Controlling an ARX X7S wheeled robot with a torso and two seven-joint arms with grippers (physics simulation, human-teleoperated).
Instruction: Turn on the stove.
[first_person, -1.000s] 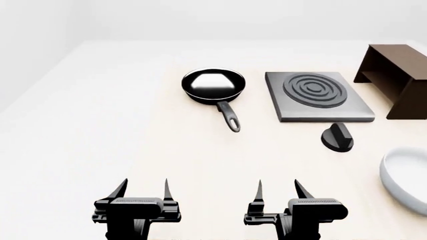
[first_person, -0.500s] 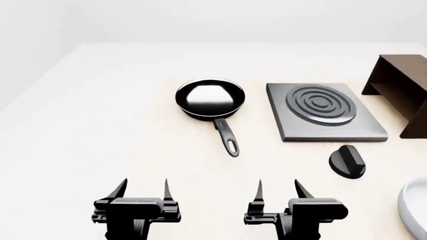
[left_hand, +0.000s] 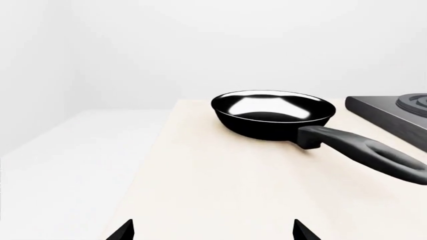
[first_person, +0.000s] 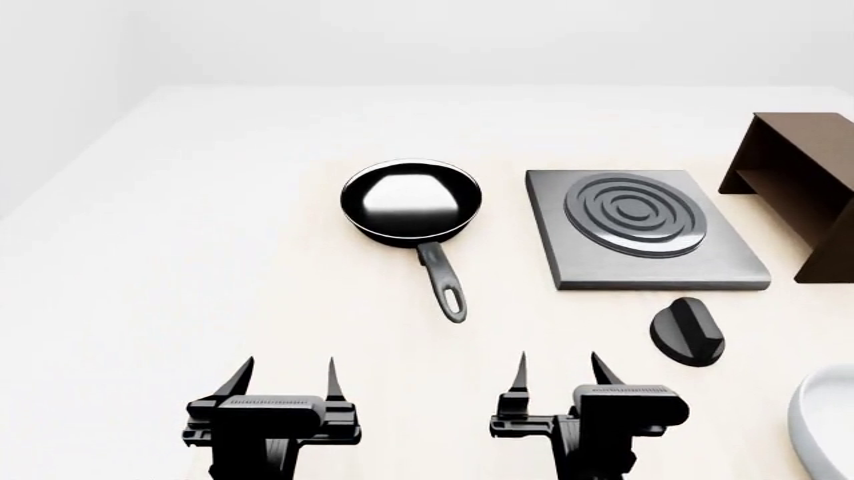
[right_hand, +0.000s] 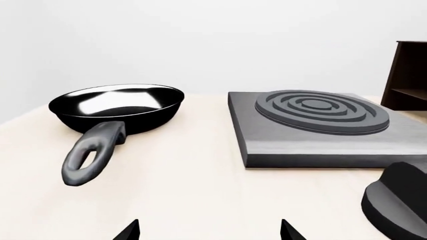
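Note:
The stove (first_person: 646, 243) is a flat grey square slab with a ring burner (first_person: 635, 215), at the table's right in the head view. Its separate black round knob (first_person: 687, 331) lies on the table just in front of the slab. The stove (right_hand: 320, 129) and the knob (right_hand: 398, 202) also show in the right wrist view, and a corner of the stove (left_hand: 393, 112) in the left wrist view. My right gripper (first_person: 559, 374) is open and empty, near the front edge, left of the knob. My left gripper (first_person: 287, 373) is open and empty at the front left.
A black frying pan (first_person: 408, 202) sits left of the stove, its handle (first_person: 445, 283) pointing toward me. A dark brown box (first_person: 805, 185) stands at the far right. A white bowl's rim (first_person: 821, 425) shows at the front right edge.
The head view has shifted slightly: the pan, stove and knob sit a little more to the left in the picture. The right gripper has moved slightly forward. Both grippers stay open.

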